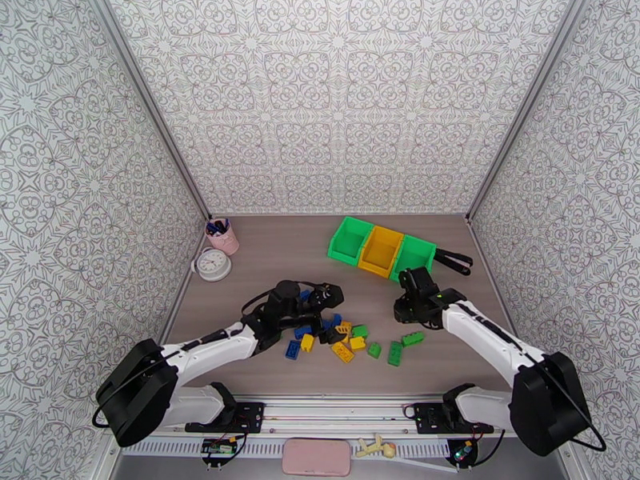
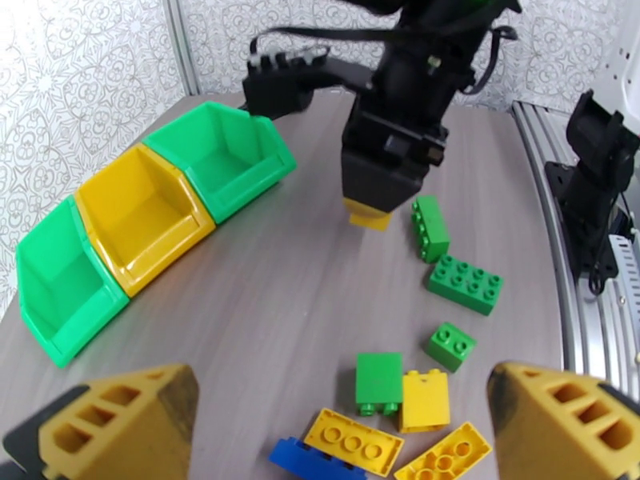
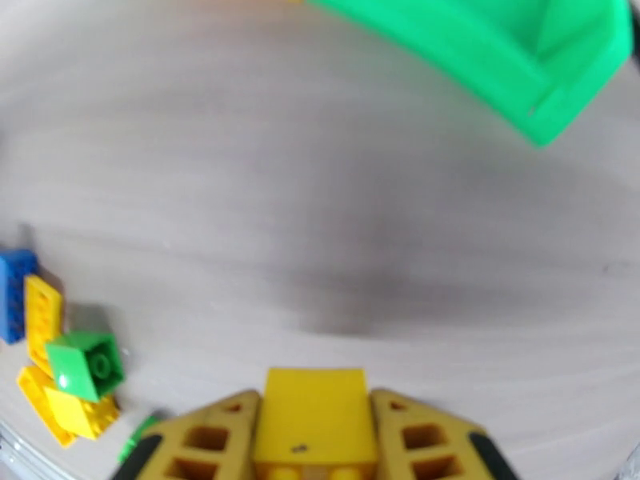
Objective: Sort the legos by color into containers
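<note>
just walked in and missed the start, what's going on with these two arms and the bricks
Two robot arms are sorting toy bricks by color into three joined bins, two green and one yellow, and all three look empty. The right fingers are closed on a yellow brick, on the table side of the bins. The left fingers are wide open above the pile of blue, green and yellow bricks on the table, holding nothing.

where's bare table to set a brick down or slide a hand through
Bare: the far strip between the pink pen cup and the bins; the near strip between the lego pile and the front rail. Crowded: mid-table, where the pile sits under the left end effector.
</note>
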